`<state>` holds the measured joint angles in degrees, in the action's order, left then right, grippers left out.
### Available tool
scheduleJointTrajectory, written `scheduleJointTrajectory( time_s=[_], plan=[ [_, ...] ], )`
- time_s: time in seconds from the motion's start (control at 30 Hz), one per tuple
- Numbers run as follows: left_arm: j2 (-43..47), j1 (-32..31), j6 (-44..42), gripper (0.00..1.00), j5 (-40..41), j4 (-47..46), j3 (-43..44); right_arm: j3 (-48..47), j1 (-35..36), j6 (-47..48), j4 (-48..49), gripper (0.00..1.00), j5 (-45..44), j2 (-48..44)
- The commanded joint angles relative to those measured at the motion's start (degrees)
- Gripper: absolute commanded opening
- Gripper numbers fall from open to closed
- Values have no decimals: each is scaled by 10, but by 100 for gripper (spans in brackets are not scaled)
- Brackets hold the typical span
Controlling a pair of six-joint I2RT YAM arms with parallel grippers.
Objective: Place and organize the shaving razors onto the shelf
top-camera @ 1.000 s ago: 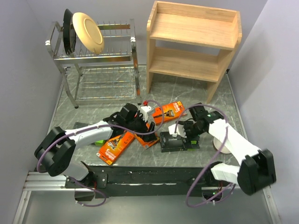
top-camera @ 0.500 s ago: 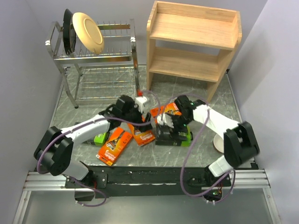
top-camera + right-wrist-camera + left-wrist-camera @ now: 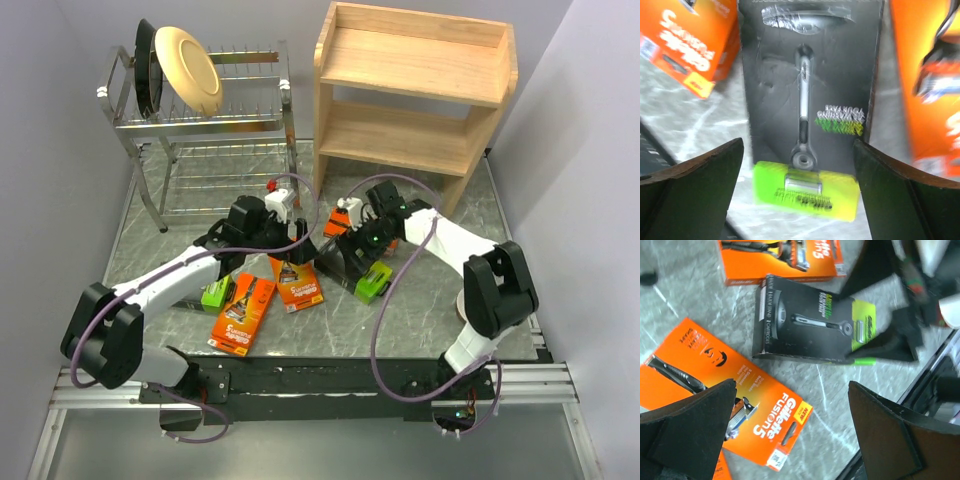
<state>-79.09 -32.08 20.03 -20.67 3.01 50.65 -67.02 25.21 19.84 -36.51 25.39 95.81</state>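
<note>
Our right two-finger gripper is released, its jaws spread wide on either side of a flat black razor pack with a lime-green end; we cannot tell whether they touch it. Our left gripper is also wide open and holds nothing, above a bright orange razor pack. Both packs lie on the grey marbled table, in front of the light wooden two-tier shelf.
</note>
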Motion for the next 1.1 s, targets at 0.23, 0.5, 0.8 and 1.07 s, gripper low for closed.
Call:
scheduleJointTrajectory(
  time_s=[0.23, 0.5, 0.8, 1.07],
  plan=[
    [-34, -1, 75, 99, 34, -49, -1, 88, -102, -328, -11, 98, 50, -157],
    [-55, -1, 62, 99, 26, -56, -3, 217, -248, -366, -6, 69, 118, -181],
    [-84, -2, 71, 99, 19, -60, 19, 240, -249, -408, 47, 51, 126, -136],
    [-85, -2, 76, 100, 12, -66, 11, 240, -264, -421, 72, 44, 125, -86]
  ],
)
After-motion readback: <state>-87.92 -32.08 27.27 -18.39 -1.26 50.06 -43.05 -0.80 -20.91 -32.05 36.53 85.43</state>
